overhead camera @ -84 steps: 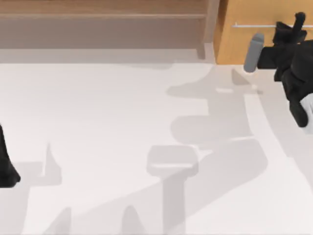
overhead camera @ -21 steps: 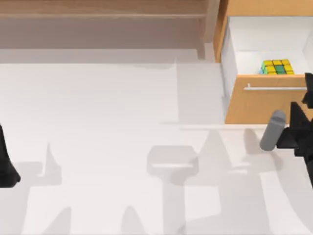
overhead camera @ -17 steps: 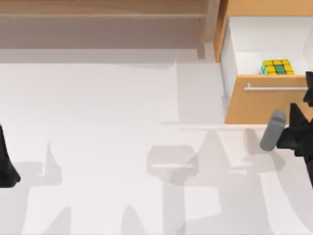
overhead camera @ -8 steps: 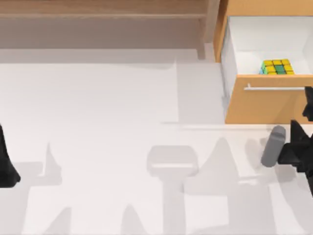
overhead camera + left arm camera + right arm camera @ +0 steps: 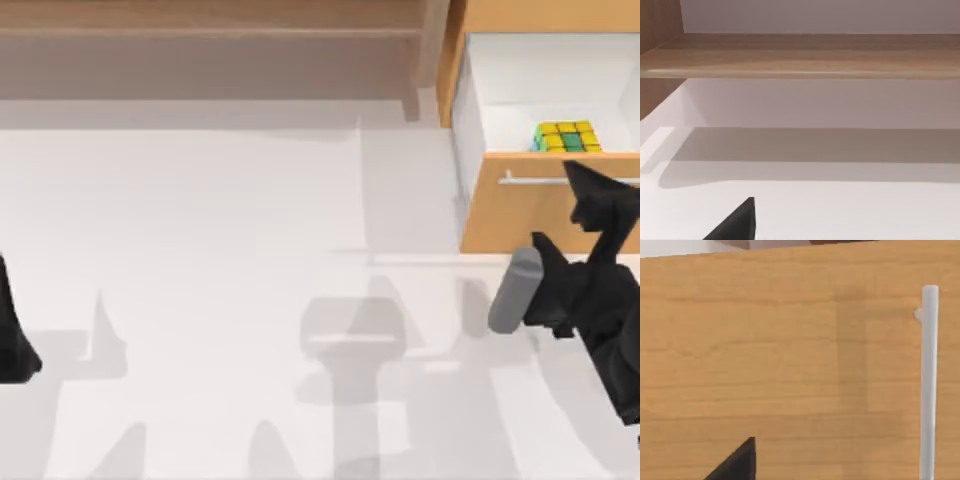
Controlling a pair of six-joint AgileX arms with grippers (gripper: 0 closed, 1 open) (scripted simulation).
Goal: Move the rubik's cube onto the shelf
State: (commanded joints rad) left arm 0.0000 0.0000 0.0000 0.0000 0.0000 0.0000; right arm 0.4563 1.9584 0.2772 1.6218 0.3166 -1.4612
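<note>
The cube sits in the open drawer at the upper right of the top view, tucked against the inside of the drawer front, just behind the silver handle. The shelf runs along the upper left, with its post beside the drawer, and holds nothing.

The right end effector hovers over the drawer front at the right edge, near the cube but not touching it. Whether its fingers are spread or pressed together I cannot tell. In the right wrist view the wooden front and the handle are close. The left arm is parked at the left edge of the table.

The cube looks light, rigid and smooth-tiled, so probably a little slippery. Flat opposite faces suit a squeeze across the middle, from above. The drawer front crowds one side, so gripping the two faces parallel to the drawer's side walls seems safer.
</note>
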